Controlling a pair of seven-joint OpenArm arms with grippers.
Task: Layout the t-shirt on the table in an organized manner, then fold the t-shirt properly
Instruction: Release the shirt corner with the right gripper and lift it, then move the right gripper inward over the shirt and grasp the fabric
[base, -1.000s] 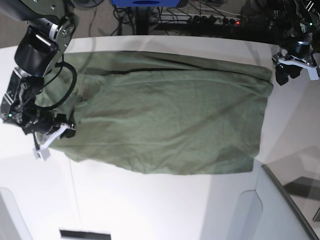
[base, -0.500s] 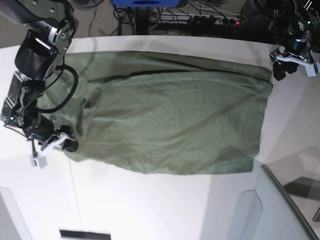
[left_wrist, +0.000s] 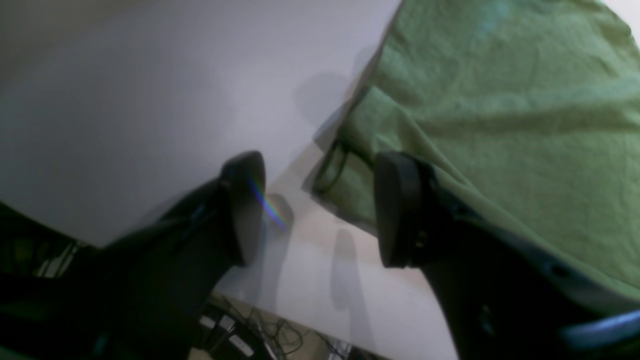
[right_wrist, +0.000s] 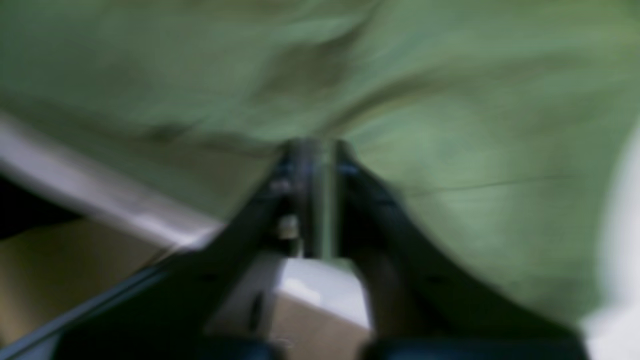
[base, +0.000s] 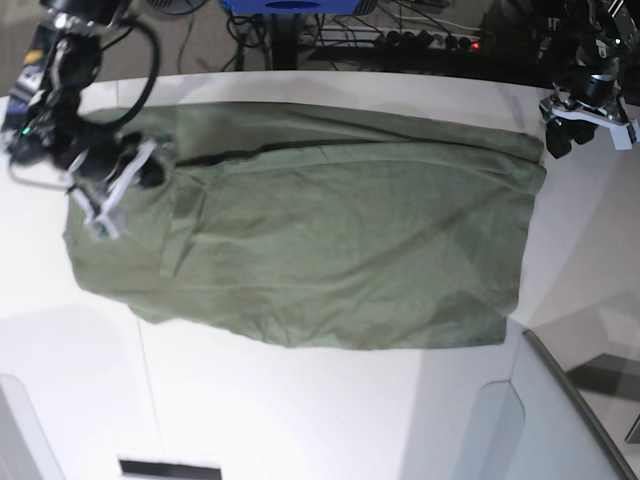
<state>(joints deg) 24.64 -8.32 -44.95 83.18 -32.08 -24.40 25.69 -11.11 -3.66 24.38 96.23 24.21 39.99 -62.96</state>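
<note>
The olive-green t-shirt (base: 340, 240) lies spread widthwise over the white table (base: 300, 410), with a narrow fold near its left end. My right gripper (base: 150, 172) is over the shirt's upper-left part. In the blurred right wrist view the right gripper (right_wrist: 315, 150) has its jaws together against the t-shirt (right_wrist: 450, 150); a pinch of cloth cannot be made out. My left gripper (base: 570, 140) hangs at the shirt's far right corner. In the left wrist view the left gripper (left_wrist: 320, 205) is open and empty above the table (left_wrist: 125, 100), just beside the t-shirt (left_wrist: 500, 100).
A grey translucent panel (base: 560, 420) rises at the front right. Cables and a power strip (base: 430, 40) lie beyond the table's far edge. A dark slot (base: 170, 468) sits at the front edge, and a pale panel (base: 15, 430) at the front left.
My right gripper opened at the shirt's lower-left edge, swung up to its upper-left part and shut. The shirt's left end now shows uncovered. The left gripper shifted slightly toward the far edge.
</note>
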